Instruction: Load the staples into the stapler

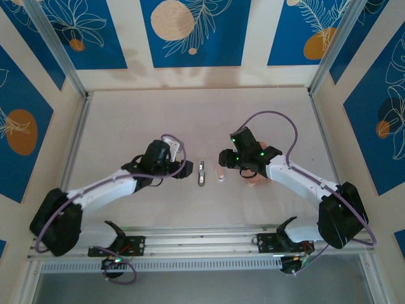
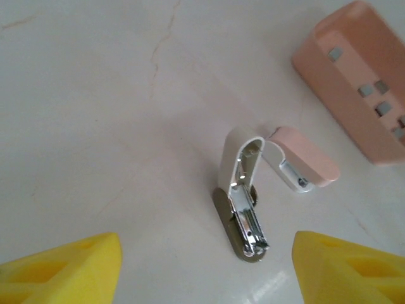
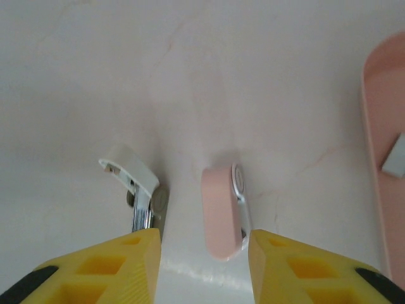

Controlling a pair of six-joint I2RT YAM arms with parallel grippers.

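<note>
The stapler (image 1: 201,172) lies at the table's middle, hinged open: white cover (image 2: 237,158) raised, its shiny metal channel (image 2: 249,223) bare. The same stapler (image 3: 143,204) shows left of my right fingers. Just right of it lies a second, pale pink-white stapler (image 1: 221,172) (image 2: 302,163) (image 3: 220,212). My right gripper (image 1: 225,158) (image 3: 204,247) is open, one yellow finger on each side of the pink stapler, with a wide gap on the left and a narrow one on the right. My left gripper (image 1: 181,166) (image 2: 204,253) is open and empty, just short of the stapler's near end.
A salmon-pink tray (image 2: 345,95) (image 3: 386,114) with several small grey pieces sits right of the pink stapler, partly under the right arm (image 1: 297,180). Metal frame rails (image 1: 74,145) border the table.
</note>
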